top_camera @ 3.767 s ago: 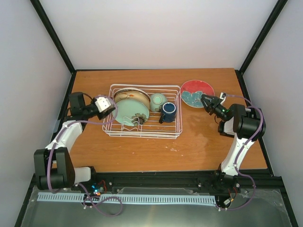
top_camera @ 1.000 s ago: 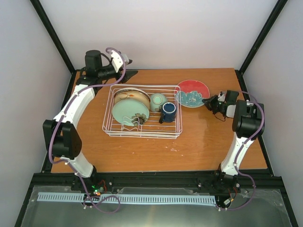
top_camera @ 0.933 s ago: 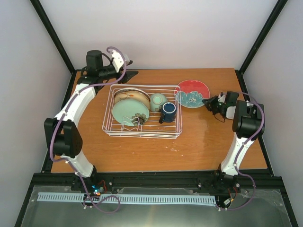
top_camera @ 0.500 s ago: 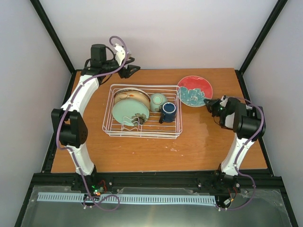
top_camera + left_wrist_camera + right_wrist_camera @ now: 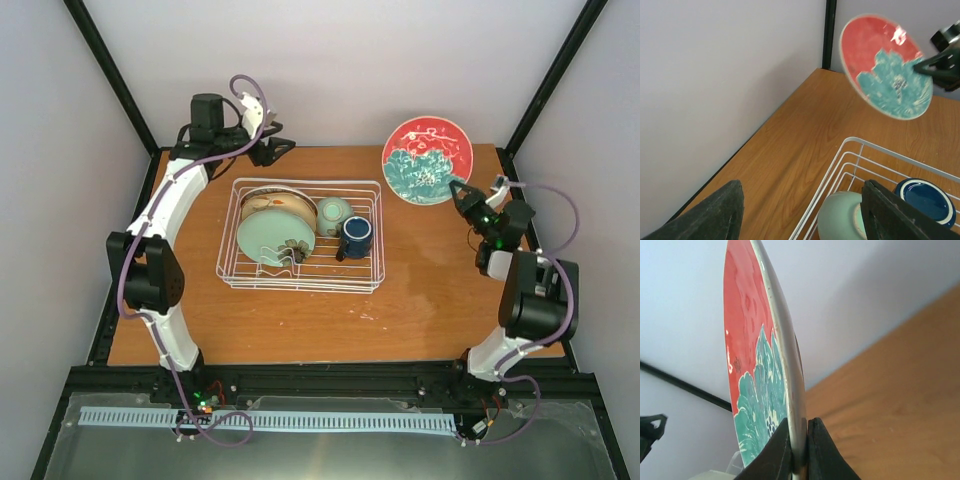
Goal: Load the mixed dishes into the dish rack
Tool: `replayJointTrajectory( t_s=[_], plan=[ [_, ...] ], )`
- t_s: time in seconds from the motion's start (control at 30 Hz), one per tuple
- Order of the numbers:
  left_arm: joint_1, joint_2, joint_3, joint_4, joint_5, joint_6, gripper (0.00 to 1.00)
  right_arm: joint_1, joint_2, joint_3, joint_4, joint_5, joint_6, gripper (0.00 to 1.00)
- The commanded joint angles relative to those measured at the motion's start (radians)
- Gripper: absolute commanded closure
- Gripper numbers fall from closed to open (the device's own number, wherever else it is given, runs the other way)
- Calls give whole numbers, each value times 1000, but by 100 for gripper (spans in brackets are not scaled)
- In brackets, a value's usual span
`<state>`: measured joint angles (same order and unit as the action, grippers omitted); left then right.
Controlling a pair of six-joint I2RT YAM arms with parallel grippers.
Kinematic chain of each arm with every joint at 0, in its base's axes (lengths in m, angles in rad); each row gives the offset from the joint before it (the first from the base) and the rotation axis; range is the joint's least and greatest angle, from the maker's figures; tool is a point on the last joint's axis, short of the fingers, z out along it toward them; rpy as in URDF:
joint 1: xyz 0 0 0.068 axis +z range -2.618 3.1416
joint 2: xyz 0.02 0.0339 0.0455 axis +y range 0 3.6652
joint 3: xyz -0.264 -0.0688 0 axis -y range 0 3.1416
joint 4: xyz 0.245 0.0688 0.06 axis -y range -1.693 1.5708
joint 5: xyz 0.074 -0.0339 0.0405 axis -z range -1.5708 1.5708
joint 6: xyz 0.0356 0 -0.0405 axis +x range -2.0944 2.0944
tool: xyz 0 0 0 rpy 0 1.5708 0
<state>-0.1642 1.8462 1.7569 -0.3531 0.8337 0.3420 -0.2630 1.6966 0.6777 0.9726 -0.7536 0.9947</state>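
Observation:
The dish rack (image 5: pixel 372 272) stands at mid-table, a white wire basket. It holds a brown plate (image 5: pixel 268 205), a pale-green plate (image 5: pixel 272 240), a pale-green cup (image 5: pixel 333 212) and a dark blue mug (image 5: pixel 355 236). My right gripper (image 5: pixel 460 190) is shut on the lower right rim of a red-and-teal plate (image 5: pixel 425 160), held tilted up in the air right of the rack. The right wrist view shows that plate (image 5: pixel 752 365) edge-on, pinched between the fingers (image 5: pixel 822 450). My left gripper (image 5: pixel 272 148) hangs open over the table's far edge, behind the rack (image 5: pixel 850 155), with nothing in it.
Black frame posts (image 5: pixel 108 75) rise at both far corners, with white walls close behind the table. The left wrist view looks over the cup (image 5: pixel 840 220) and mug (image 5: pixel 926 200) toward the raised plate (image 5: pixel 885 67). Bare wood (image 5: pixel 440 290) lies right of the rack.
The right gripper has lifted the red-and-teal plate off the table and tipped it upright. The left arm has swung slightly right behind the rack, then held still.

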Motion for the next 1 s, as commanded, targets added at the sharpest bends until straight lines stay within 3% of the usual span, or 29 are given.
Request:
replayJointTrajectory(
  t_s=[0.0,0.33,0.53,0.73,0.87,0.97],
  plan=[
    [-6,-82,-36,7,-51,1,34,16,-205,15,82,-24,-173,97],
    [28,-210,-191,86,-185,22,32,206,-575,40,-300,148,-611,97],
    [215,-316,-345,346,-73,-211,35,282,-684,53,-373,223,-752,97],
    [242,-337,-370,340,-135,-204,34,372,-700,87,-392,211,-846,97],
    [249,-319,-367,339,-23,-216,33,475,-676,127,-440,249,-929,97],
    [249,-269,-314,267,187,-199,34,477,-654,139,-415,225,-901,97]
  ],
)
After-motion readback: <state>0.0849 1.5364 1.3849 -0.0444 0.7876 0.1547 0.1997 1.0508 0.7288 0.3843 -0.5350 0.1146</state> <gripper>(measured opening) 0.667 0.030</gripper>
